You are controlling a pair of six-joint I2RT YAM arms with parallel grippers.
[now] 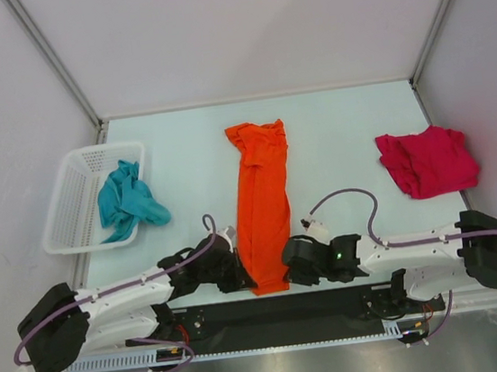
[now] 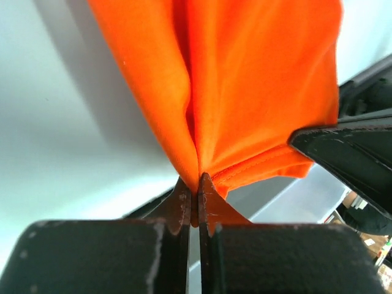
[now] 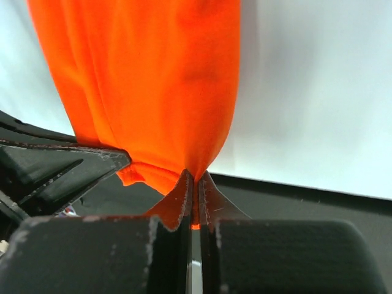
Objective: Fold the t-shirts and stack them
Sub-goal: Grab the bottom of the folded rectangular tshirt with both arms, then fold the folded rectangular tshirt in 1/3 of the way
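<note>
- On the pale table [image 1: 342, 138], seen from above, lie three t-shirts: one orange t-shirt [image 1: 263, 193], one red t-shirt [image 1: 427, 161] and one teal t-shirt [image 1: 126, 201].
- One white mesh basket [image 1: 68, 194] stands at the far left. Two arms reach in from the near edge.
- The orange t-shirt lies in the middle as a long narrow strip, running from near the far edge to the near edge, with its near end between the two grippers.
- The left gripper [image 2: 197, 184] has its fingers pressed together on a pinch of orange cloth at the strip's near left corner.
- The right gripper [image 3: 195, 180] is likewise clamped tight on orange cloth at the near right corner.
- The red t-shirt sits crumpled at the far right, well apart from both arms.
- The teal t-shirt is bunched partly inside the basket and spills over its right rim onto the table.
- From above, the fingertips show at the edges of the orange cloth too.
- Orange cloth fills much of both wrist views and hides part of the table there.
- The shirt's shape, sleeves and collar are hard to make out in the folds.
- Each wrist view catches a dark part of the other gripper at its edge, just beside the cloth.
- Purple cables [image 1: 350, 196] loop above both arms.
</note>
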